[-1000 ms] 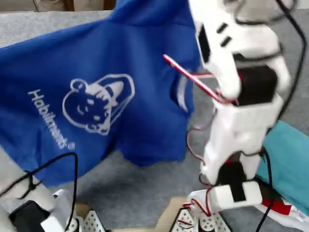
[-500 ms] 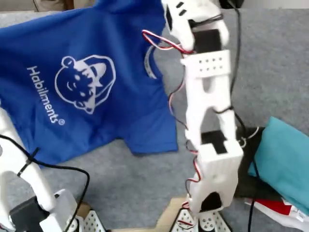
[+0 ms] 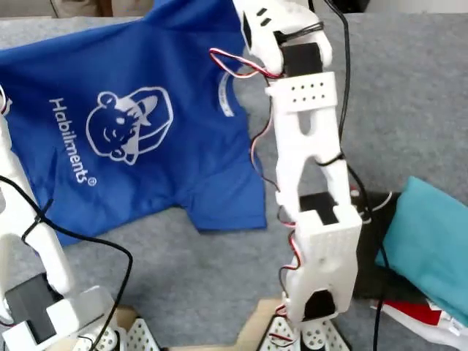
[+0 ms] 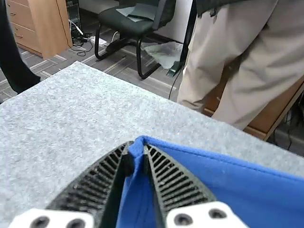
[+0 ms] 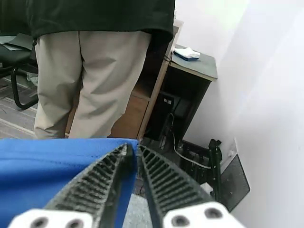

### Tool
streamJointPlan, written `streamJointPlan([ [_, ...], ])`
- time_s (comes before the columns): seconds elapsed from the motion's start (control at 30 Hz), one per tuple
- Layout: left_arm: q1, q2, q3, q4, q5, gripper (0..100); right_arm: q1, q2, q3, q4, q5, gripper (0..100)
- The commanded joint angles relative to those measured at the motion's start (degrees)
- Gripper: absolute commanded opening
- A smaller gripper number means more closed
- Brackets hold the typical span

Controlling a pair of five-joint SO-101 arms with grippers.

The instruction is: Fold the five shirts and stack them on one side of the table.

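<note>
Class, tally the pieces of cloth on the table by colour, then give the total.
Blue shirt: 1
Teal cloth: 1
Black cloth, partly hidden: 1
Red-and-white cloth: 1
Total: 4

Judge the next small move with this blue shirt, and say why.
Probably lower both arms together to lay the held edge flat. The left gripper and right gripper each have jaws shut on the far edge of the blue shirt. The rest lies spread print-up on the table, so flattening it likely comes before folding.
</note>
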Motion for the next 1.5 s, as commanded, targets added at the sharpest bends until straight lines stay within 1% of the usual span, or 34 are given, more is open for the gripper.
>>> streamJointPlan([
  [0.0, -1.5, -0.4, -3.6, 3.9, -2.8, 2, 0.0, -0.9, -2.3, 5.0, 0.4, 0.4],
  [0.1, -1.9, -0.4, -3.4, 7.1, -4.1, 2, 0.0, -1.5, -4.8, 12.9, 1.3, 0.4],
  [0.23, -2.7, -0.4, -3.5, 11.0, -5.9, 2, -0.6, -2.0, -8.7, 24.4, 10.1, 0.4],
  [0.33, -3.3, -0.7, -3.6, 14.1, -6.0, 2, -0.6, -1.9, -12.0, 32.8, 15.2, 0.4],
  [0.53, -4.5, -6.3, -3.0, 25.1, -6.1, 2, -0.4, -1.7, -16.8, 47.8, 20.4, 0.4],
  [0.57, -4.2, -7.4, -3.0, 27.5, -6.7, 2, -0.5, -1.6, -17.4, 49.8, 21.0, 0.4],
  [0.67, -3.3, -10.4, -2.9, 35.3, -11.4, 2, -0.4, -1.9, -18.2, 54.2, 22.4, 0.4],
  [0.73, -1.9, -11.6, -0.4, 38.4, -13.1, 2, -0.3, -1.9, -19.1, 57.1, 22.8, 0.4],
  [0.8, -1.7, -12.4, 5.4, 37.5, -13.2, 2, 0.3, -1.6, -20.0, 60.0, 22.8, 0.4],
  [0.93, -2.8, -12.4, 16.7, 29.5, -12.9, 2, 1.5, -1.5, -19.3, 62.0, 22.9, 0.4],
  [1.03, -3.5, -12.1, 21.6, 25.3, -12.8, 2, 2.1, -2.0, -17.2, 62.1, 25.4, 0.4],
  [1.27, -6.0, -11.7, 24.5, 23.9, -13.3, 2, 1.8, -2.6, -13.1, 62.2, 27.3, 0.4],
  [1.37, -7.8, -11.7, 24.4, 21.3, -13.3, 2, 0.5, -5.6, -8.4, 62.2, 29.9, 0.4],
  [1.47, -9.1, -11.7, 22.3, 18.7, -13.3, 2, -1.0, -10.3, -1.1, 62.1, 30.4, 0.4],
])
